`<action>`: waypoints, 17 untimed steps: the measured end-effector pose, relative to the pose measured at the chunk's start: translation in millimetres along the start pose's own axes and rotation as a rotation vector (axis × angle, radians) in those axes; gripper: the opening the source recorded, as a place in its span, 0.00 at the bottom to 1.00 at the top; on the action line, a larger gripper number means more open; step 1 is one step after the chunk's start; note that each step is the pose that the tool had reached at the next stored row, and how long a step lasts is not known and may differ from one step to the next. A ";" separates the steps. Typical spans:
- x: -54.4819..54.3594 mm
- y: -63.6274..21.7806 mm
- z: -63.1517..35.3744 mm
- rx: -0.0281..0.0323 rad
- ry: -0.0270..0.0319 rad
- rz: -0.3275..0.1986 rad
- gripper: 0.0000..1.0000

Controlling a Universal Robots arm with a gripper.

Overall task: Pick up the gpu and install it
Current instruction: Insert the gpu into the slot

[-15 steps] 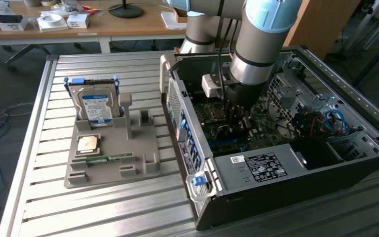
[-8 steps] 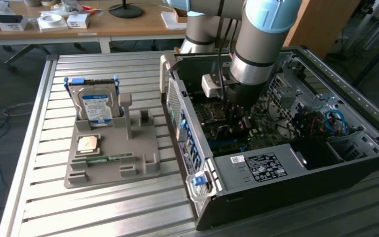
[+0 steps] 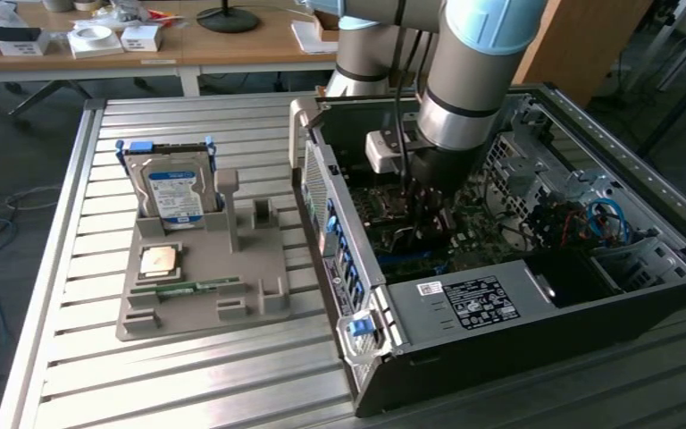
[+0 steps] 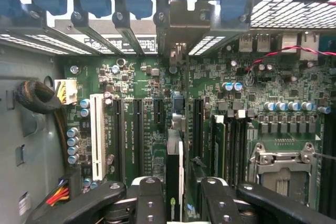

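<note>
**Graphics card stands in the motherboard, claw straddling its top edge**

The silver and pale-blue robot arm reaches down into the open black computer case, which lies on its side on the ribbed aluminium table. In the wrist view, the black two-fingered gripper hangs directly over the thin dark gpu card, which stands on edge among the expansion slots of the green motherboard, its metal bracket end toward the rear slot covers. The fingers flank the card's upper edge with a small gap showing on each side, so the claw stands narrowly parted rather than clamped. On the exterior view's left, a grey plastic parts holder carries a silver blue-labelled hard drive, upright, and a slim green memory stick lying flat.
</note>
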State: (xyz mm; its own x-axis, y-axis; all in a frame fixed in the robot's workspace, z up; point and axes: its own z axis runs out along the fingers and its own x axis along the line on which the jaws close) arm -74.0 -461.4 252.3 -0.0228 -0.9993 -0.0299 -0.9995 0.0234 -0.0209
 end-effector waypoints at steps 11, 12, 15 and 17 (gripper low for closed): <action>-0.9 -0.6 -28.1 0.0000 0.0000 0.000 0.33; -0.9 -0.6 -29.2 0.0000 0.0000 0.000 0.33; -1.0 -0.7 -32.7 0.0001 0.0000 0.000 0.33; -1.1 -0.8 -36.0 0.0000 -0.0001 0.000 0.33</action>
State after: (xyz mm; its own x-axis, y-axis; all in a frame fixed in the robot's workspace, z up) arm -74.0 -461.4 288.2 -0.0228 -0.9993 -0.0300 -0.9995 0.0234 -0.0209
